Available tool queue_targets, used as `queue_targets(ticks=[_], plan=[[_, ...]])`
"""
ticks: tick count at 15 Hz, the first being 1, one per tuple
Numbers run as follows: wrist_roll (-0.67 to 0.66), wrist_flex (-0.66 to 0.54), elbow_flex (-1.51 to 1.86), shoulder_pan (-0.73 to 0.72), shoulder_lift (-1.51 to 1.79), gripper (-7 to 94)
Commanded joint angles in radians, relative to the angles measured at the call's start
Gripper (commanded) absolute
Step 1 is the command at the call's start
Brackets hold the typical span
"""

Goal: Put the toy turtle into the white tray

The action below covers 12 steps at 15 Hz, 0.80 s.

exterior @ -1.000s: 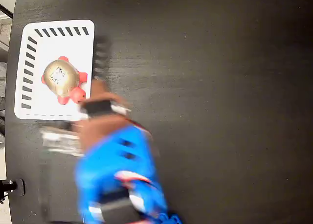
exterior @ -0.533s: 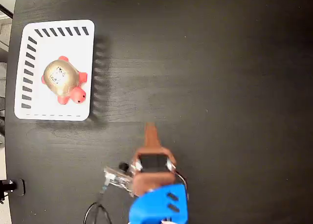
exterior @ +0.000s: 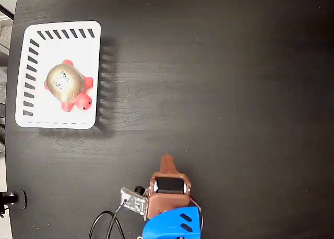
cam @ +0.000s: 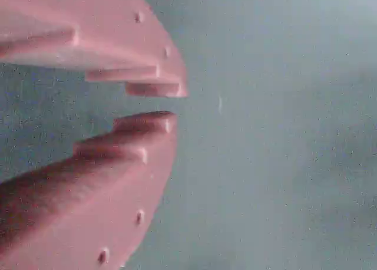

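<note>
The toy turtle (exterior: 66, 86), with a gold-bronze shell and pink-red head and legs, lies inside the white tray (exterior: 36, 40) at the upper left of the fixed view. My gripper (exterior: 167, 159) is far from it, low in the middle of that view, pointing up the picture over bare table. In the wrist view my gripper (cam: 165, 104) shows two reddish-brown fingers (cam: 118, 164) drawn nearly together, with only a thin gap at the tips and nothing between them. Neither turtle nor tray appears in the wrist view.
The dark wooden table (exterior: 235, 93) fills the fixed view. A black cable (exterior: 104, 223) loops beside the blue arm (exterior: 172, 226) at the bottom edge. A small dark fitting (exterior: 13, 199) sits at the lower left table edge.
The arm has drawn back from beside the tray, moving down and to the right toward the bottom edge. The turtle has stayed still in the tray.
</note>
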Motion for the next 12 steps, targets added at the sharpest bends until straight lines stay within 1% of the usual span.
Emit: queue_targets(ticks=[1,2,6,12], plan=[[0.006,0.097,-0.034,-0.014,0.072,-1],[-0.006,0.129,-0.043,-0.029,0.074,-1],[0.015,0.129,-0.043,-0.008,0.074,-1],[0.006,0.129,-0.043,-0.014,0.074,-1]])
